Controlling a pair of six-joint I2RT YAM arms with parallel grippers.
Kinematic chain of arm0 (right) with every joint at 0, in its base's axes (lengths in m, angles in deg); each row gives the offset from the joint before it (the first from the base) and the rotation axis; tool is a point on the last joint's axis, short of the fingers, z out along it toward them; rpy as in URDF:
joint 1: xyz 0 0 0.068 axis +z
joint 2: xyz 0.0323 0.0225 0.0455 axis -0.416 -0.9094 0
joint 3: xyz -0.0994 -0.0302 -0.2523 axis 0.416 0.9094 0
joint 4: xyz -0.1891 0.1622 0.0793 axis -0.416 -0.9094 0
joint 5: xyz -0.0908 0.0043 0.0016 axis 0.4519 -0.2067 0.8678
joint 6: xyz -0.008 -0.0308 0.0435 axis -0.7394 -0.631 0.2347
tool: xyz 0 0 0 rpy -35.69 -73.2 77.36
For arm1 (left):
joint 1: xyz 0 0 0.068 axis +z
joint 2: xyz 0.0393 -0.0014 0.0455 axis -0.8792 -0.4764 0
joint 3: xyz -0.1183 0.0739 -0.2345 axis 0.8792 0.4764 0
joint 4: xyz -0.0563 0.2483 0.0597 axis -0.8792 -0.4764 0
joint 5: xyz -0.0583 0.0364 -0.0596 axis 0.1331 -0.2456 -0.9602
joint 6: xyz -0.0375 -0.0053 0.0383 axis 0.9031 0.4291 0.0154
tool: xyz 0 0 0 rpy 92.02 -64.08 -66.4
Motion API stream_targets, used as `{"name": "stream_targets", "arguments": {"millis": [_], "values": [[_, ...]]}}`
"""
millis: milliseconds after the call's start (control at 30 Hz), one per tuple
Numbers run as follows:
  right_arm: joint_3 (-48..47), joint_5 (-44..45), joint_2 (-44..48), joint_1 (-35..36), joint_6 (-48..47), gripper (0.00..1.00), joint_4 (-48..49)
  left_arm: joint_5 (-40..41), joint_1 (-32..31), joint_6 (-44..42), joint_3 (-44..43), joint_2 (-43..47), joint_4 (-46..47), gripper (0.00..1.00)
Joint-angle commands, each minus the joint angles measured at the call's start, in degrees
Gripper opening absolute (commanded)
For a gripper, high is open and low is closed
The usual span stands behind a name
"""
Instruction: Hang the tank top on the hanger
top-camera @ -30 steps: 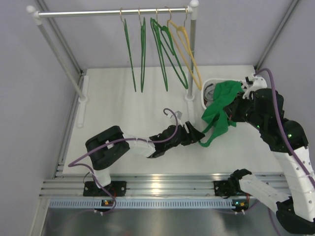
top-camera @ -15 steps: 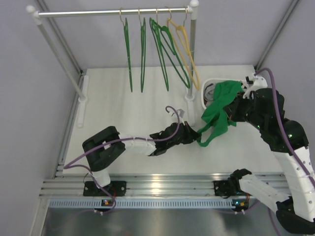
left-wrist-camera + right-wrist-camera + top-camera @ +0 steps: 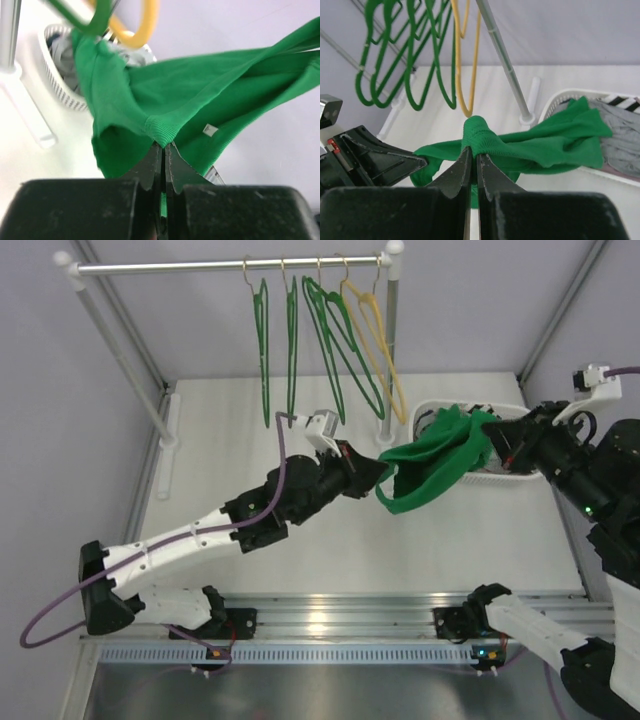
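The bright green tank top (image 3: 437,464) hangs off the table, stretched between both grippers. My left gripper (image 3: 384,473) is shut on a ribbed edge at its left end; in the left wrist view the tank top (image 3: 200,95) bunches at the left gripper's (image 3: 164,145) tips. My right gripper (image 3: 494,430) is shut on a folded ribbed edge at its right end, and the right wrist view shows the tank top (image 3: 545,145) gathered above that gripper's (image 3: 474,153) tips. Several green hangers (image 3: 291,350) hang from the rail (image 3: 200,268) behind; I cannot tell which is the task's hanger.
A yellow hanger (image 3: 381,355) hangs rightmost on the rail, next to the rack's right post (image 3: 390,350). A white basket (image 3: 512,478) with grey striped clothes (image 3: 620,135) stands under the tank top's right end. The left post (image 3: 120,350) rises at the far left.
My left gripper shut on the tank top's lower edge, then rose and moved back toward the rack. The right arm rose too, so the garment now stretches sideways instead of hanging down.
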State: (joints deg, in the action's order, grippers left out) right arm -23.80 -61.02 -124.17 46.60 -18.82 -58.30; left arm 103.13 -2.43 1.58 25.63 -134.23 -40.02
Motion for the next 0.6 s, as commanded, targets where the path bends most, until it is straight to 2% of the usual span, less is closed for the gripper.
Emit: {"name": "stream_targets", "arguments": {"millis": [0,267,567], "values": [[-5.73,-4.65,-1.51,0.65,-1.08,0.0,4.24,1.02,-0.61,-7.82,-7.69,2.92,-8.9,0.0],[-18.3,-8.7,-6.52,0.65,-0.12,0.0,4.85,0.32,-0.79,-12.74,-19.83,5.91,-16.46,0.0],[-19.37,-17.13,-9.95,0.66,4.19,0.0,9.25,7.16,-0.7,-17.92,-28.19,10.48,-23.5,0.0]]}}
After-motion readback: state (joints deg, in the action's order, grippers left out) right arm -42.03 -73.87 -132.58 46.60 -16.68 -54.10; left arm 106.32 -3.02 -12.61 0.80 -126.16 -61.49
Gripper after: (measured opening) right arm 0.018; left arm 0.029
